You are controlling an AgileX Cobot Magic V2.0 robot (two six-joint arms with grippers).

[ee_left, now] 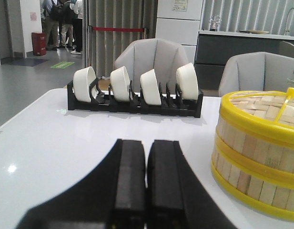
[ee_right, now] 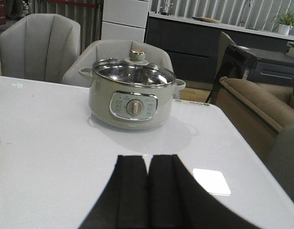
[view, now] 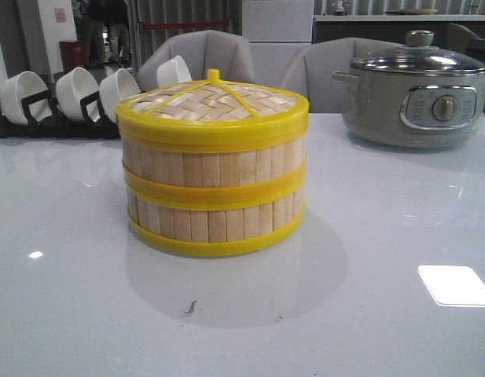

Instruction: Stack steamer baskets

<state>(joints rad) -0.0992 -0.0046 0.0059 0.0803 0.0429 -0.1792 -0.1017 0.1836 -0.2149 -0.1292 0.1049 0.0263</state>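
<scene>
The steamer baskets (view: 213, 196) stand stacked and lidded mid-bench; both arms' jaws are pressed together, empty, the left arm nearer.

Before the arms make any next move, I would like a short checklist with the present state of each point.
1. Baskets stacked one on the other, rims aligned: ok.
2. Lid seated flat on the top basket: ok.
3. Left claw shut, holds nothing, apart from the stack: ok.
4. Right claw shut, holds nothing: ok.
5. Pot stands apart from the stack, to its right and farther back: ok.
6. Whether anything is inside the baskets: cannot tell, the lid hides it.
</scene>
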